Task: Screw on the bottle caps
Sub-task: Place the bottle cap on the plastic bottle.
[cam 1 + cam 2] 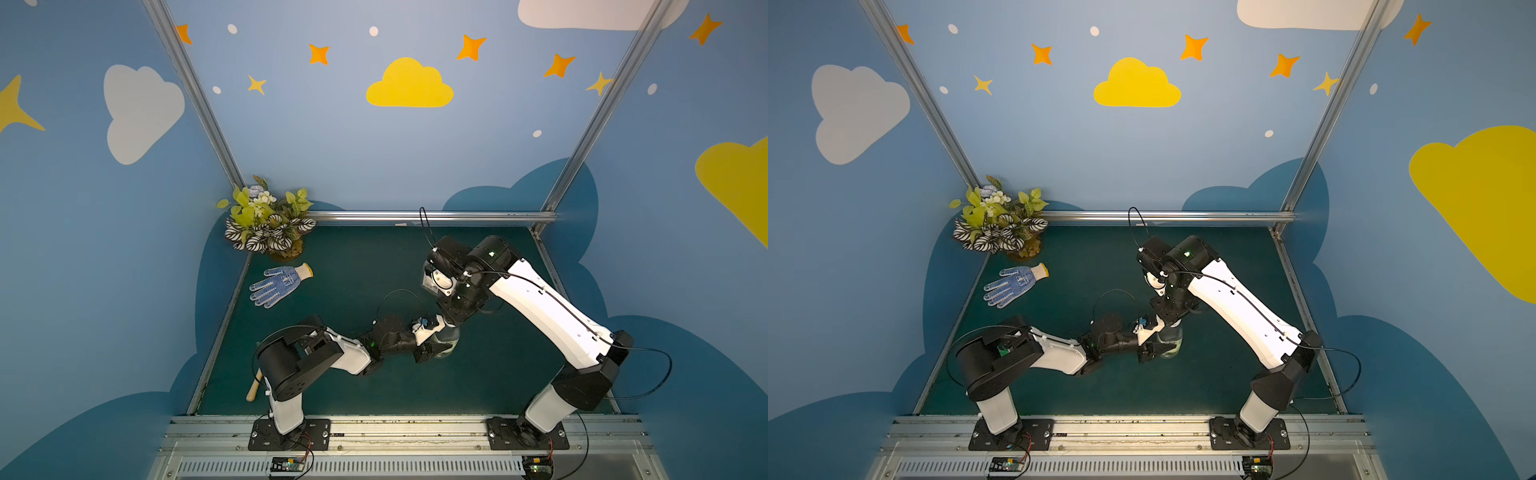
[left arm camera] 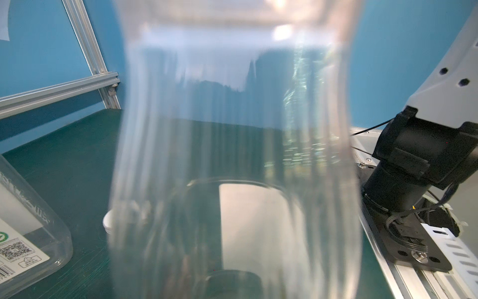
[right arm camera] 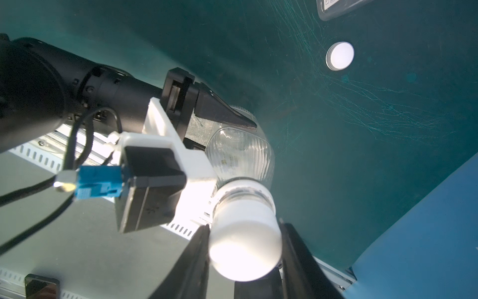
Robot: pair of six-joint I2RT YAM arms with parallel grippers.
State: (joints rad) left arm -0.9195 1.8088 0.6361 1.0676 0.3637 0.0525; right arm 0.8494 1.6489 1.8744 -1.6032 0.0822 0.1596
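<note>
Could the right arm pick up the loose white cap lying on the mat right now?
Probably not yet. The right end effector is shut on the seated cap atop the round bottle, so it would have to let go first. The loose cap itself lies uncovered on the mat nearby.

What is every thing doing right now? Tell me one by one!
Round bottle, held in the shut left claw.
Cap, on its neck, pinched in the right claw.
Spare cap, loose on the mat.
Square bottle, on the mat, top hidden.
Glove, lying flat.
Plant, upright.
</note>
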